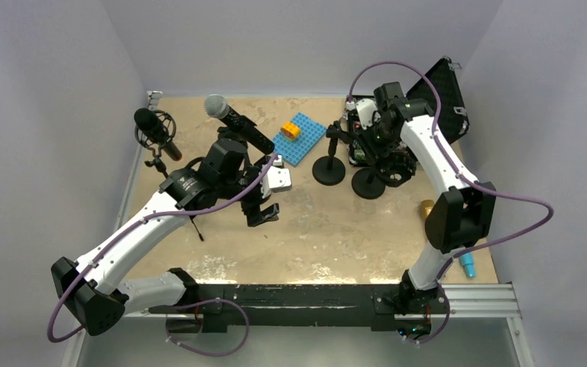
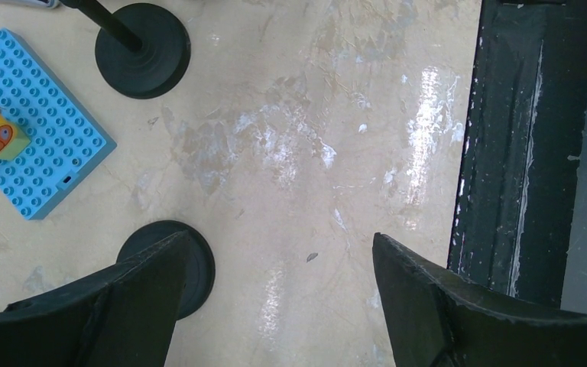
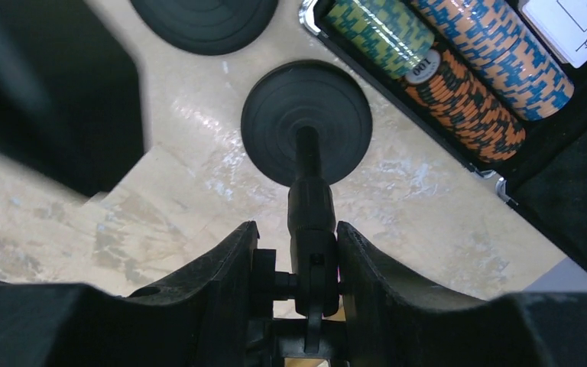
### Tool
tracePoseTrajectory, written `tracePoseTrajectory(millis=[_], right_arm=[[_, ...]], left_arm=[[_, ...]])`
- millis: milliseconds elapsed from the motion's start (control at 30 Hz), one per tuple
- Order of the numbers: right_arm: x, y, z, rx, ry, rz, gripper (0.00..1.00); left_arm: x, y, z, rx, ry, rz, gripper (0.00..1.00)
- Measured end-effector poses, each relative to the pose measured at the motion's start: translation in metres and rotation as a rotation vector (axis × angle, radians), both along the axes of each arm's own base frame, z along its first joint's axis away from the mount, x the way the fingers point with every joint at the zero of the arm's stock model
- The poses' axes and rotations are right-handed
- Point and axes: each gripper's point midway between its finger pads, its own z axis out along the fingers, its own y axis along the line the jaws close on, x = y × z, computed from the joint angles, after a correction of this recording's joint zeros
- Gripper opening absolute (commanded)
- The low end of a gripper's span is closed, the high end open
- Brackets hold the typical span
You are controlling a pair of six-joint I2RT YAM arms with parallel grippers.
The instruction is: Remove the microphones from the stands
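A handheld microphone [image 1: 243, 128] with a silver mesh head lies tilted just behind my left wrist; its support is hidden by the arm. My left gripper [image 1: 264, 209] is open and empty above bare table, as the left wrist view [image 2: 279, 245] shows; a round stand base [image 2: 199, 264] sits partly behind its left finger. My right gripper [image 1: 374, 147] is shut on the swivel joint at the top of a black stand [image 3: 311, 206], whose round base [image 3: 306, 122] stands on the table below. The microphone shows in neither wrist view.
A second black stand [image 1: 329, 170] stands beside the held one. A black studio microphone [image 1: 153, 128] on a small tripod is at the left. A blue studded plate [image 1: 299, 139] carries a yellow brick [image 1: 291, 130]. An open case [image 1: 443, 99] with poker chips [image 3: 458, 69] is at the back right.
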Motion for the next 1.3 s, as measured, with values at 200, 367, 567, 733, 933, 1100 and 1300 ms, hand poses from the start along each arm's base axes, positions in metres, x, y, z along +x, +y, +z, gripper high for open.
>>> tracePoseTrajectory(millis=[200,367,567,733,933,1100,1300], right_arm=[[0.019,-0.008,-0.003,0.0,0.028,-0.034,0.72],[0.024,-0.006,0.03,0.021,-0.022,-0.033,0.78],[0.024,-0.004,0.077,0.06,-0.129,-0.038,0.87],[0.011,-0.004,0.117,0.099,-0.224,-0.038,0.88],[0.002,0.013,0.173,0.219,-0.366,0.023,0.88],[-0.007,0.056,0.208,0.349,-0.454,0.159,0.91],[-0.034,0.141,0.235,0.498,-0.514,0.427,0.91]], left_arm=[[-0.001,0.0,0.0,-0.004,0.008,0.003,1.0],[-0.004,-0.002,0.002,-0.011,0.02,-0.013,1.0],[-0.002,-0.009,0.023,-0.011,0.009,-0.064,1.0],[0.0,-0.013,0.054,-0.048,-0.015,-0.066,1.0],[-0.007,-0.009,0.118,-0.122,-0.096,-0.067,1.0],[-0.019,0.016,0.158,-0.175,-0.216,0.002,1.0],[-0.016,0.085,0.168,-0.155,-0.368,0.339,1.0]])
